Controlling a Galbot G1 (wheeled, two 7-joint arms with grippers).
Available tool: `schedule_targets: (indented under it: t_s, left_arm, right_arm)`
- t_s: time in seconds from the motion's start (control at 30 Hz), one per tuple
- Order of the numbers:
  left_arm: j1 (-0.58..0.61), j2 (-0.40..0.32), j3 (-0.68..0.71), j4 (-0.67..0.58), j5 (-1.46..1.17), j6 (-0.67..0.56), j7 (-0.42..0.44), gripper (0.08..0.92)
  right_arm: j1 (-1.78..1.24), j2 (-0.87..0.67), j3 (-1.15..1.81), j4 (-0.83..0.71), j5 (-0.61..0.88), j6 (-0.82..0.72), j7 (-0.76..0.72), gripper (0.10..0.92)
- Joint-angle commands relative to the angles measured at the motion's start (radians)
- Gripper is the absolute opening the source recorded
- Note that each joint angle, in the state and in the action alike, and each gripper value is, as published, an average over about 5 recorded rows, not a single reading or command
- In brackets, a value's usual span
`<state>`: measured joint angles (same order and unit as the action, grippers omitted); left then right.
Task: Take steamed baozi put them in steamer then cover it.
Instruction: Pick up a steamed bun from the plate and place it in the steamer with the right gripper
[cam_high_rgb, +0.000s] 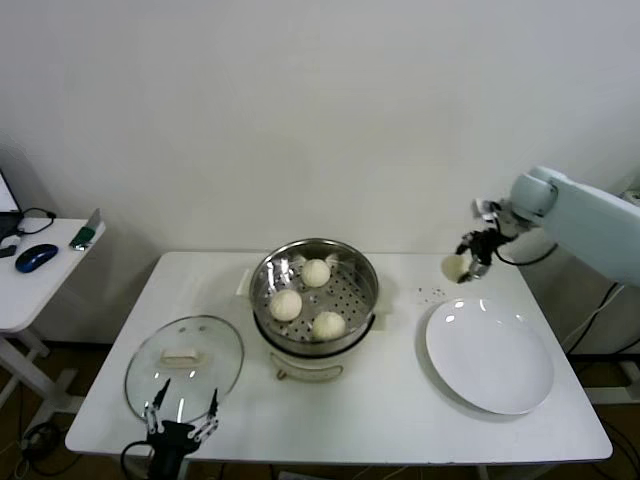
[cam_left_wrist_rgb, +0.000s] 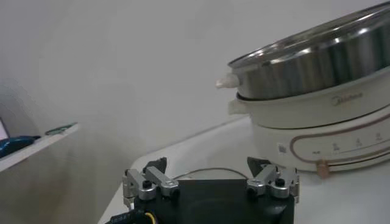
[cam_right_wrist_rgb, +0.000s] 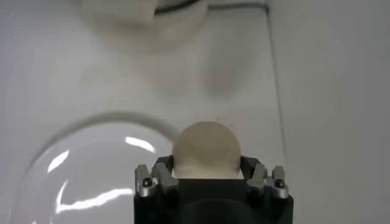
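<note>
The shiny steamer (cam_high_rgb: 268, 285) on its cream base stands mid-table with three off-white baozi inside (cam_high_rgb: 316, 272) (cam_high_rgb: 286, 304) (cam_high_rgb: 328, 325). My right gripper (cam_high_rgb: 462, 262) hangs above the table just behind the white plate, shut on another baozi (cam_high_rgb: 455, 266); in the right wrist view that baozi (cam_right_wrist_rgb: 206, 150) sits snug between the two fingers. The glass cover (cam_high_rgb: 185, 362) with its cream handle lies flat at the front left. My left gripper (cam_high_rgb: 182, 414) waits open at the table's front edge, just before the cover. The steamer (cam_left_wrist_rgb: 317, 91) rises beyond it in the left wrist view.
A white round plate (cam_high_rgb: 489, 355) lies bare on the right of the table. A side desk on the far left carries a blue mouse (cam_high_rgb: 36, 257) and a small green item (cam_high_rgb: 84, 235). The wall stands close behind the table.
</note>
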<state>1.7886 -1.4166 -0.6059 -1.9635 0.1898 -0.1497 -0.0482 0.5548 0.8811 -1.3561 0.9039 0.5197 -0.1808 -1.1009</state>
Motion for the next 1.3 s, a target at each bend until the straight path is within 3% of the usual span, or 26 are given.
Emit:
schedule_targets:
  t_s: [0.03, 0.4, 1.3]
  left_arm:
    - [-0.029, 0.009, 0.056, 0.016, 0.002, -0.003, 0.009, 0.823]
    - [-0.041, 0.007, 0.08, 0.004, 0.0, 0.001, 0.017, 0.823]
    - [-0.049, 0.014, 0.047, 0.017, -0.04, -0.001, 0.008, 0.823]
  right_arm:
    - [0.309, 0.212, -0.304, 0.15, 0.471, -0.127, 0.095, 0.705]
    - [0.329, 0.392, -0.422, 0.197, 0.555, -0.147, 0.138, 0.712]
    - [0.118, 0.512, -0.463, 0.044, 0.424, -0.147, 0.141, 0.721]
